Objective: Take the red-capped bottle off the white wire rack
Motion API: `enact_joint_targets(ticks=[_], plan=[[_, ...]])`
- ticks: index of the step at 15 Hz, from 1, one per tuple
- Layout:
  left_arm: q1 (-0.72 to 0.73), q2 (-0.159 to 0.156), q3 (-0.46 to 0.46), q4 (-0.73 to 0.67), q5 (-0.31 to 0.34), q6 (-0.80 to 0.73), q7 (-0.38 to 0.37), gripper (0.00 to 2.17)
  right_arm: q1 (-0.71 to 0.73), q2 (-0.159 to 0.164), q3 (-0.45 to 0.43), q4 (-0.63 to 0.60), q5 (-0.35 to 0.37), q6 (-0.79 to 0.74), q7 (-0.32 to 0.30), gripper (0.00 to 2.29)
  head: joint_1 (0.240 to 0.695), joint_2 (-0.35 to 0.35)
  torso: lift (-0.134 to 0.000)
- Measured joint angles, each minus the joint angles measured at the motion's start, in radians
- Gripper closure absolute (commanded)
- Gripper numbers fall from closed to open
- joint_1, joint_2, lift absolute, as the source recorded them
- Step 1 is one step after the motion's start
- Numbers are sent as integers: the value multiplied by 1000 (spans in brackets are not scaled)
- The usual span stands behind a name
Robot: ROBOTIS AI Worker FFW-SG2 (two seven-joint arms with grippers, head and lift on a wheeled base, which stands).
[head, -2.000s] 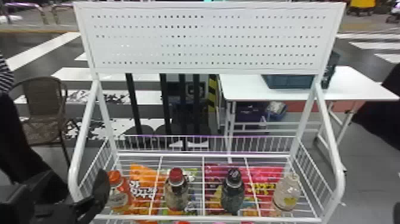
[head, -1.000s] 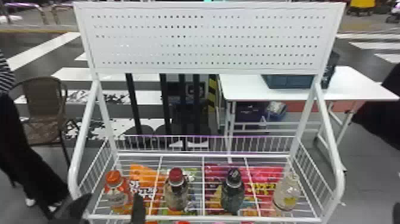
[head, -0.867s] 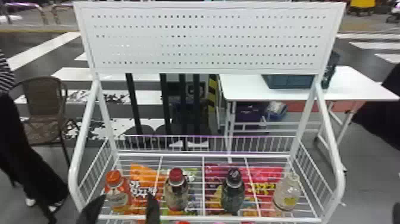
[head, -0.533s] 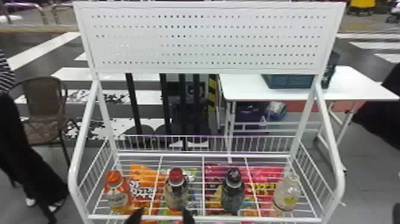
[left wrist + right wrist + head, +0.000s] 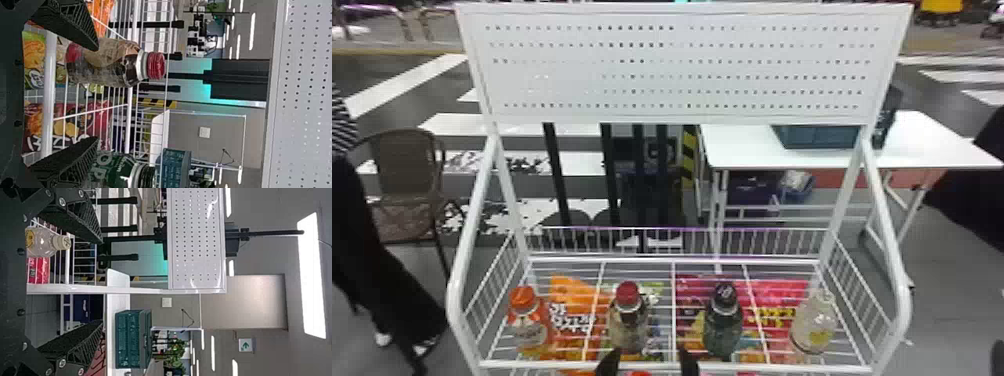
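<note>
Nearest, the left gripper (image 5: pixel 649 352) is at the front rail of the white wire rack (image 5: pixel 532 365), its fingers wide apart and holding nothing. The right gripper (image 5: pixel 998 357) is off to the right of the rack; its fingers are also wide, with nothing gripped.

The red-capped bottle (image 5: pixel 628 320) stands upright on the wire shelf, second from the left, just beyond the left gripper and closer to one finger than the other. Whether that finger touches it, I cannot tell. In the same row stand an orange-capped bottle (image 5: pixel 526 320) at the left, a black-capped bottle (image 5: pixel 723 320) right of the red-capped one, and a clear bottle (image 5: pixel 814 325) at the right end.

Snack bags (image 5: pixel 574 312) lie beneath the shelf wires. A white perforated panel (image 5: pixel 682 75) tops the rack's back.

Farther off, right of centre, a white table (image 5: pixel 752 150) bears a dark green crate (image 5: pixel 819 136). A brown chair (image 5: pixel 407 170) stands at the left, near white floor stripes (image 5: pixel 452 124).
</note>
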Motion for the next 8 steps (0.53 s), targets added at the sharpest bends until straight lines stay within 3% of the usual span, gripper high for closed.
enact_joint_targets(ticks=[3, 8], plan=[[-73, -14, 0, 94, 2, -8, 48, 80, 8, 0, -7, -2, 0, -5, 1, 171, 499, 0, 0], [-147, -6, 12, 166, 55, -14, 64, 80, 12, 0, -13, -1, -1, -5, 2, 171, 499, 0, 0]])
